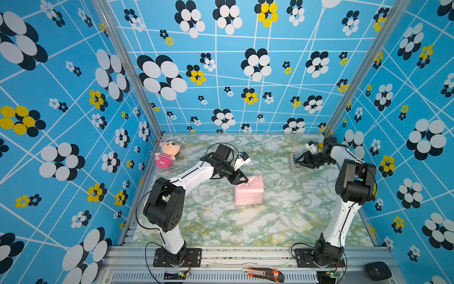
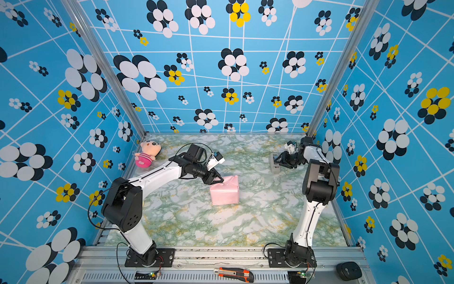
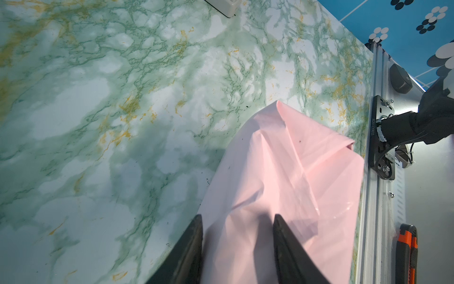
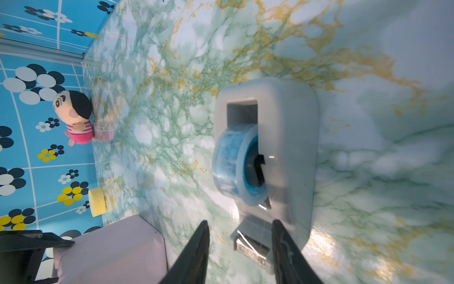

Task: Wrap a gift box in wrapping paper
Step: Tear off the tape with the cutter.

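Both half-open and gripping nothing, the left gripper [image 3: 237, 216] is being held on the paper [image 3: 294, 172] and the right gripper [image 4: 240, 221] at the far-right dispenser [image 4: 290, 127], the doll [image 1: 167, 153] far left.

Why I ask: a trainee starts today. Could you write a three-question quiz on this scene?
1. True or false: the wrapping paper already hides the gift box, with its pink face outward.
2. Which thing is the right gripper pointed at? A) sponge B) tape dispenser C) utility knife
3. Fill in: the left gripper has its jaws ___, with its tips at the folded paper on top.

Key: 1 true; 2 B; 3 open.
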You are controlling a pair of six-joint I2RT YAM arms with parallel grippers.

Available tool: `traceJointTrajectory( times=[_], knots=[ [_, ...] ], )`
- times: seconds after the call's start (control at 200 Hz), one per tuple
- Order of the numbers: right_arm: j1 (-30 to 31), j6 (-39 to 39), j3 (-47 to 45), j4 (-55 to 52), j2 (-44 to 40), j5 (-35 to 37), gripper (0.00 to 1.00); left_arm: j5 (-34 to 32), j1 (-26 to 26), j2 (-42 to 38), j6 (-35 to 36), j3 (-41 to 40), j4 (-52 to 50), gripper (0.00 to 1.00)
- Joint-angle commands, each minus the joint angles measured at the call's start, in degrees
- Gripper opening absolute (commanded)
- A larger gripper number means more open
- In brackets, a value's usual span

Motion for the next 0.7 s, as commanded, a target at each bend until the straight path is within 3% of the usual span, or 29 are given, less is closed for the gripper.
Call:
traceJointTrajectory(
  times=[0.0, 0.37, 0.695],
  knots=[
    [0.04, -1.39, 1.63, -3.3, 1.67, -2.21, 0.43, -7.96, 0.06, 1.5, 1.61, -2.21, -3.54, 0.47],
    [0.13, -2.26, 3.4, -4.44, 6.75, -6.01, 0.4, -7.86, -0.03, 1.6, 1.52, -1.81, -3.54, 0.46],
    [0.13, -0.4, 3.49, -2.96, 5.55, -5.61, 0.15, -7.85, -0.03, 1.68, 1.58, -1.75, -3.46, 0.46]
  ],
)
